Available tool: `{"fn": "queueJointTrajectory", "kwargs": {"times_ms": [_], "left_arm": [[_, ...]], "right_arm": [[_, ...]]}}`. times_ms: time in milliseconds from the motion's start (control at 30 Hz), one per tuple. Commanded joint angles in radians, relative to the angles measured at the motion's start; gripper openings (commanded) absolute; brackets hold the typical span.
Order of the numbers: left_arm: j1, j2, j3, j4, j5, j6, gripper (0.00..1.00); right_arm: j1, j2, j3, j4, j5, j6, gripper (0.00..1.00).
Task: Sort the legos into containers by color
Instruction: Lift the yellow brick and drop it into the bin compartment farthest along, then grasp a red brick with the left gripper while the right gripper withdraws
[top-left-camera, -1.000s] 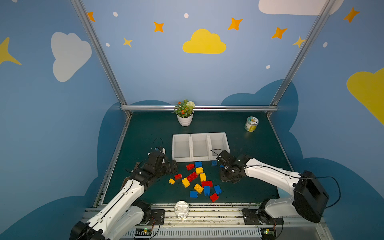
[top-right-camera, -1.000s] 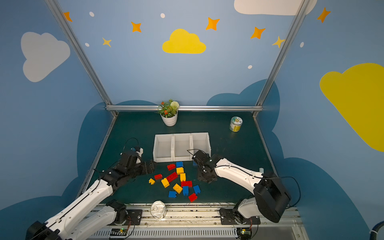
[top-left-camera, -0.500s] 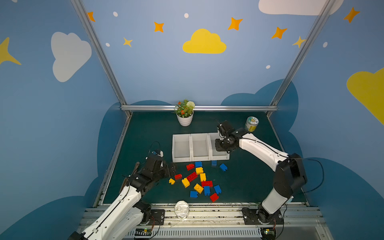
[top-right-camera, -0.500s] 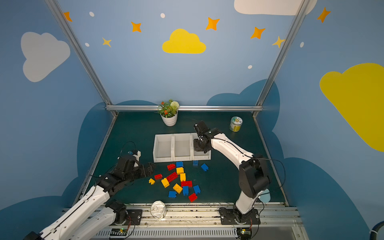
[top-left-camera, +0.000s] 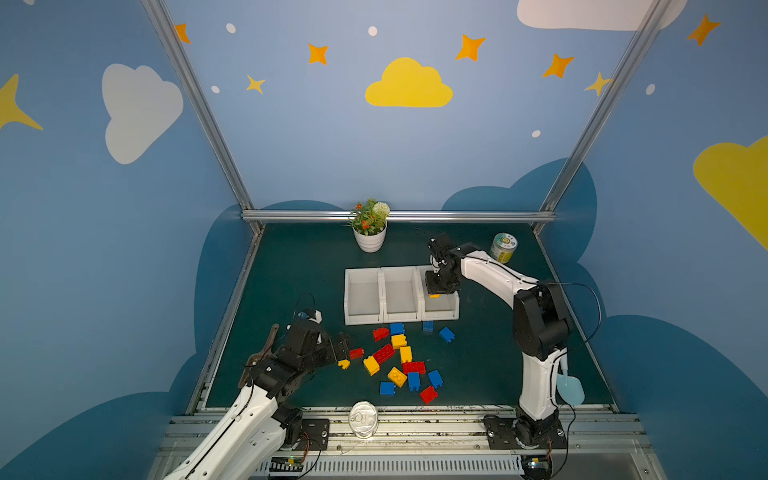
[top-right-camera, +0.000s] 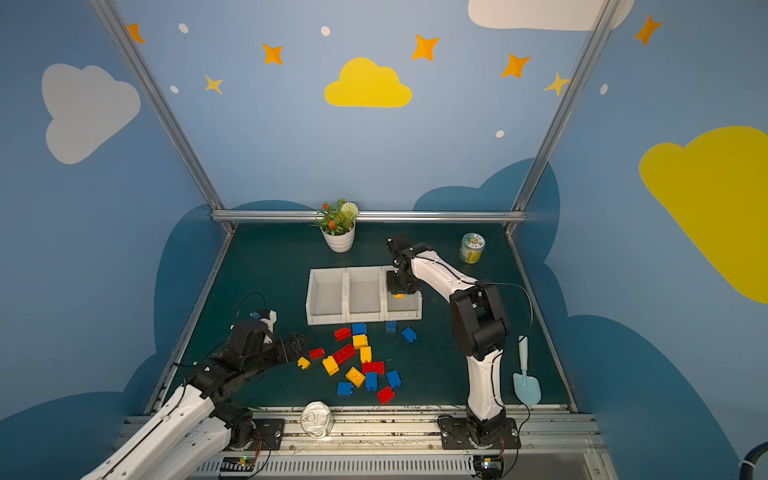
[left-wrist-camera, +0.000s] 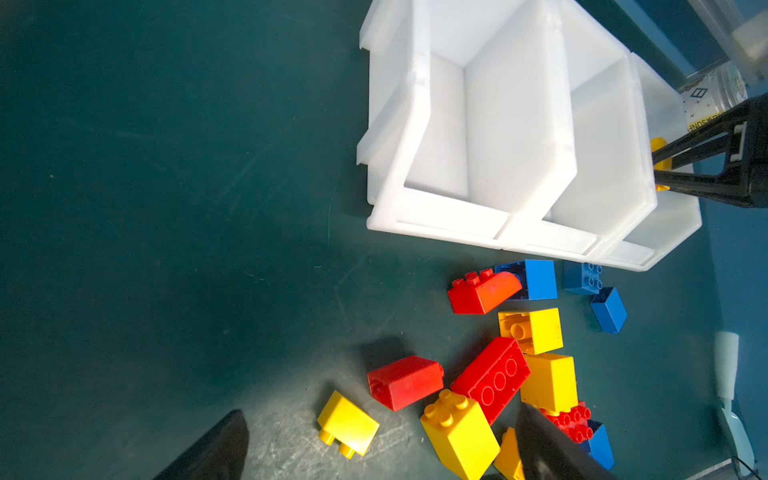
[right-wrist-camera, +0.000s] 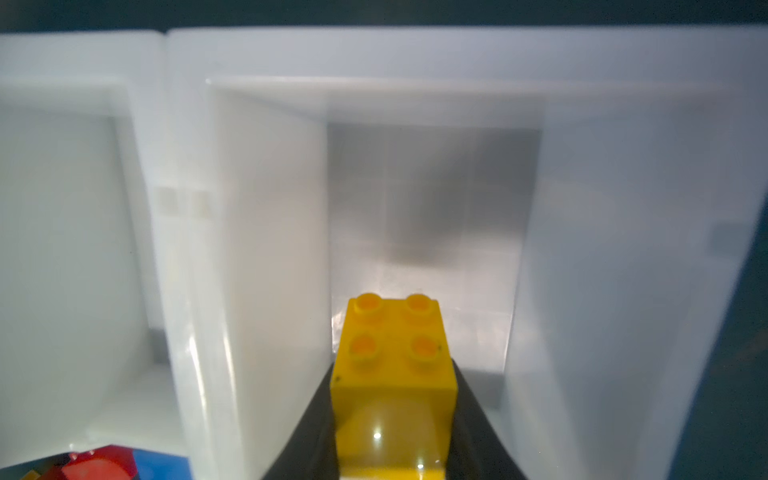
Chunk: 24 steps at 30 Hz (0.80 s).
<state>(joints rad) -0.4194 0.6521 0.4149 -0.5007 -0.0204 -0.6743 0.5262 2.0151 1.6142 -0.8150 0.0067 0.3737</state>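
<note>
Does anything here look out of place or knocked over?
Two strays: a light-blue trowel lies on the mat beside the right arm, and a silver can sits on the front rail, off the mat.

— What sits on the dark green tabletop (top-left-camera: 299, 282)?

— At the back, a white flower pot (top-left-camera: 370, 241) and, well to its right, a small labelled can (top-left-camera: 503, 248). Mid-table, three white bins (top-left-camera: 382, 318) joined in a row.

— And in front of them?

— Loose legos (top-left-camera: 405, 354) scattered on the mat (red, blue and yellow, several touching). A pale blue trowel (top-right-camera: 527, 388) lies near the right edge.
</note>
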Motion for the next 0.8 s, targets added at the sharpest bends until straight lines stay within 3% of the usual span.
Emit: {"fn": "queueJointTrajectory", "kwargs": {"times_ms": [0, 167, 400, 767], "left_arm": [[-0.002, -0.004, -0.013, 0.002, 0.010, -0.007, 1.00], [-0.004, 0.031, -0.005, 0.012, 0.019, 0.001, 1.00], [-0.003, 0.050, 0.002, 0.022, 0.017, 0.017, 1.00], [-0.011, 0.160, 0.050, 0.056, 0.069, 0.107, 0.96]], "right_arm": [[0.001, 0.004, 0.027, -0.041, -0.008, -0.006, 0.35], [0.000, -0.007, 0.033, -0.046, -0.014, -0.005, 0.47], [0.000, -0.082, 0.024, -0.075, -0.028, -0.009, 0.51], [0.030, -0.471, -0.336, -0.026, -0.007, 0.093, 0.51]]}}
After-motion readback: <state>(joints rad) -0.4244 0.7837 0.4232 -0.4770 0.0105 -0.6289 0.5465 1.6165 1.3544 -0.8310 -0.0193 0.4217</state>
